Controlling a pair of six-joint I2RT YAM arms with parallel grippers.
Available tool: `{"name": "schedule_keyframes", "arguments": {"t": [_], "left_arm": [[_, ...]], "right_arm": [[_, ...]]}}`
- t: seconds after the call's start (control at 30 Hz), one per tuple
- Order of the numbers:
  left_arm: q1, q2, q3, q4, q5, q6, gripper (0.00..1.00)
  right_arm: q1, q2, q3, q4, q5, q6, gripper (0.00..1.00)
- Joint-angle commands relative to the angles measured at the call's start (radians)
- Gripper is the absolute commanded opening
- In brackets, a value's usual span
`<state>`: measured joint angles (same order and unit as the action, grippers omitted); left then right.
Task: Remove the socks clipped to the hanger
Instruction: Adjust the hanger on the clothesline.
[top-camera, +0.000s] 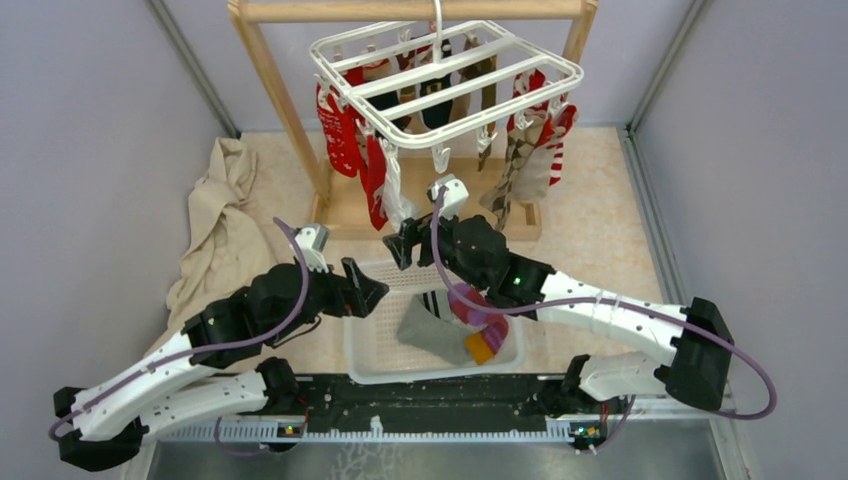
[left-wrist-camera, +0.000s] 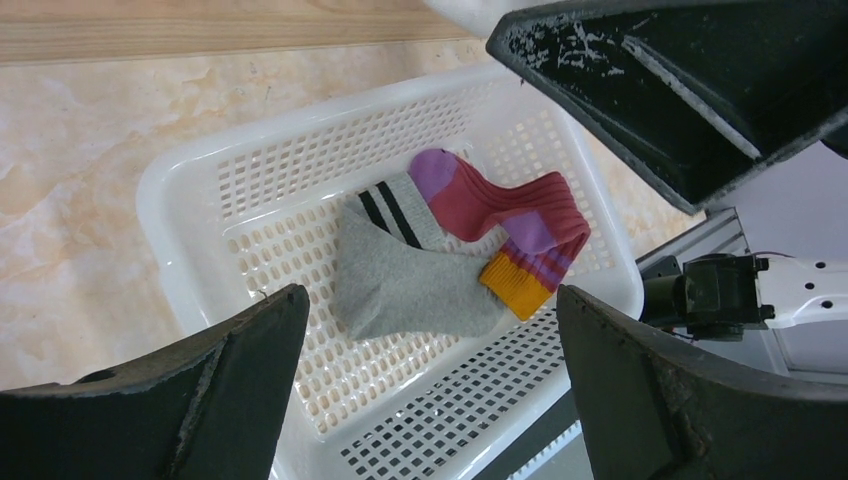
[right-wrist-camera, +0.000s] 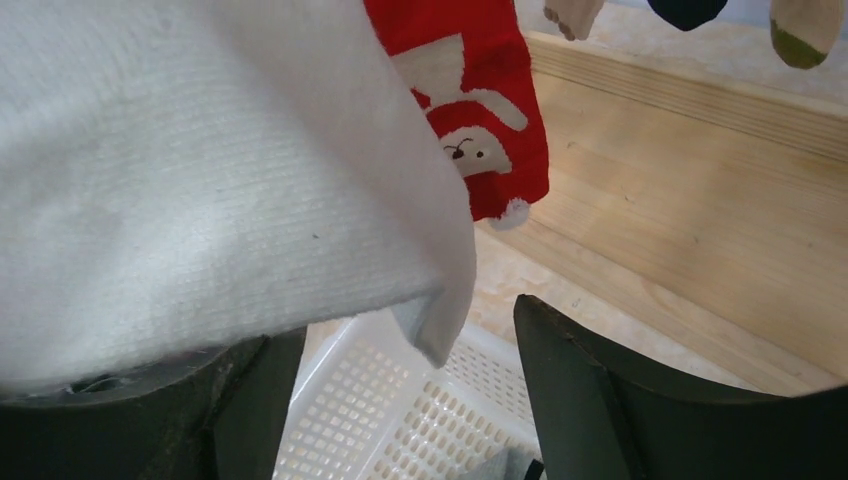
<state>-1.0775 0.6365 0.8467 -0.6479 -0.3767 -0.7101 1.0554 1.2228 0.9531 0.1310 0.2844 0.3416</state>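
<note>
White sock (right-wrist-camera: 200, 150) edge drapes right gripper (right-wrist-camera: 405, 335); basket (right-wrist-camera: 380, 400) rim beneath.

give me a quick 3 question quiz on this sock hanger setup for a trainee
1. True or false: the left gripper is holding a sock.
2. How many socks lie in the white mesh basket?
3. Which sock hangs against the right gripper? A) white B) navy C) grey

Key:
1. False. It is open and empty.
2. Two: a grey sock and a red and purple sock.
3. A, the white sock.
</note>
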Motion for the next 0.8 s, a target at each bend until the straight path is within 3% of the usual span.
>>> {"name": "schedule_keyframes", "arguments": {"t": [0.0,0.27,0.43,0.77], "left_arm": [[-0.005,0.049,0.021,0.103,0.011,0.038,0.99],[-0.005,0.176,0.045,0.298,-0.044,0.117,0.99],[-0.005,0.275,0.096,0.369,-0.107,0.126,0.99],[-0.019,0.42,0.198,0.418,-0.245,0.114,0.99]], "right_arm": [[0.004,-0.064,0.048,-0.031,0.017,-0.005,0.79],[0.044,-0.297,-0.045,-0.274,0.09,0.058,0.88],[0.046,-0.391,-0.027,-0.441,0.132,0.094,0.89],[0.046,-0.471,-0.041,-0.528,0.139,0.102,0.89]]}}
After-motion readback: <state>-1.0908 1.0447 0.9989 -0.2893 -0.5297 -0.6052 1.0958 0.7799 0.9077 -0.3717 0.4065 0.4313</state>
